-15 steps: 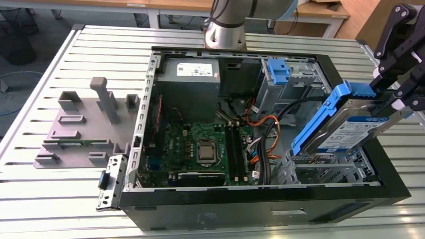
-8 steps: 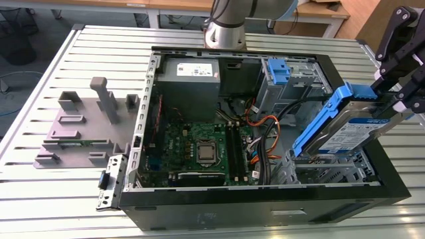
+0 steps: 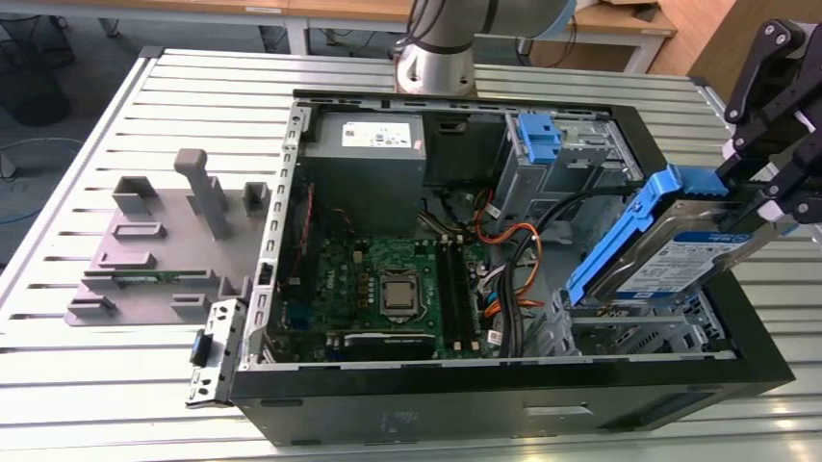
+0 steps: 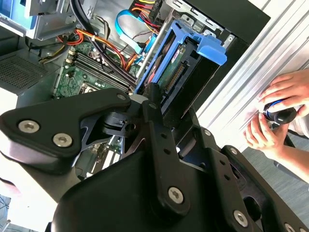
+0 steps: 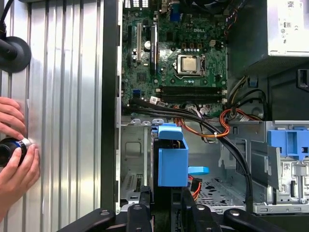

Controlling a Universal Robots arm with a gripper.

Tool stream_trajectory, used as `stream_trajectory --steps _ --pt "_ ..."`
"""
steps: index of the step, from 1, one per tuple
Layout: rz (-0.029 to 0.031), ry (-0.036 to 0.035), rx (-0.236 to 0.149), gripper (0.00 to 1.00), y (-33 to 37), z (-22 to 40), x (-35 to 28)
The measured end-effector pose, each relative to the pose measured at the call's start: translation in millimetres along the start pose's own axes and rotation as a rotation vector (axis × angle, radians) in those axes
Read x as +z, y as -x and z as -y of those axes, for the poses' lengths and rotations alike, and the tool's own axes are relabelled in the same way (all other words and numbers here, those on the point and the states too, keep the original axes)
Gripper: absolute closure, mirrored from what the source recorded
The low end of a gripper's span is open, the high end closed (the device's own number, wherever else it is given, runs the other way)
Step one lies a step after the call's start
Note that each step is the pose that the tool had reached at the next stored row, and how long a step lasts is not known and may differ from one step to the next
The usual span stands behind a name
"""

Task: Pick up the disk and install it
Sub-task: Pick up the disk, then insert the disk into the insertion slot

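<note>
Disk [image 3: 698, 256] tilts above drive cage [image 3: 619, 337], black cables [image 5: 169, 115] beside

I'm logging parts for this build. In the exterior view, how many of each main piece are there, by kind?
disk: 1
power-supply box: 1
grey plastic stand: 1
computer case: 1
Total: 4

And there's the disk [image 3: 694, 260], silver with a white-and-blue label, its carrier [image 3: 617, 243] bright blue, the gripper [image 3: 760, 192] all black, the motherboard [image 3: 385, 279] green, the cables [image 3: 529, 236] black and orange, the case [image 3: 514, 404] black, the stand [image 3: 154, 250] plain grey, the table [image 3: 77, 385] silver with ridged stripes.
</note>
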State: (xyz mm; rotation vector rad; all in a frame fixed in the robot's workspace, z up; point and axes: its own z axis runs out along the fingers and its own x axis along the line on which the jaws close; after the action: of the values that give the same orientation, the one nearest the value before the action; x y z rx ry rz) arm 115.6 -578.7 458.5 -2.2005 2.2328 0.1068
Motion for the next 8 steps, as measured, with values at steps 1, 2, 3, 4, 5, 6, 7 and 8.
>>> stream_trajectory --steps 1,2,3,4,5,6,7,8 --pt "0.0004 0.0 0.0 0.65 -0.3 0.0 0.3" --pt "0.0003 0.0 0.0 0.65 -0.4 0.0 0.6" --pt "0.0002 0.0 0.0 0.65 -0.4 0.0 0.9" --pt "0.0002 0.0 0.0 0.65 -0.5 0.1 1.3" --pt "0.0001 0.0 0.0 0.65 -0.6 0.1 1.6" --pt "0.0001 0.0 0.0 0.65 -0.7 0.1 1.8" --pt "-0.0001 0.0 0.0 0.65 -0.7 0.1 1.9" --pt "0.0 0.0 0.0 0.65 -0.7 0.1 2.2"
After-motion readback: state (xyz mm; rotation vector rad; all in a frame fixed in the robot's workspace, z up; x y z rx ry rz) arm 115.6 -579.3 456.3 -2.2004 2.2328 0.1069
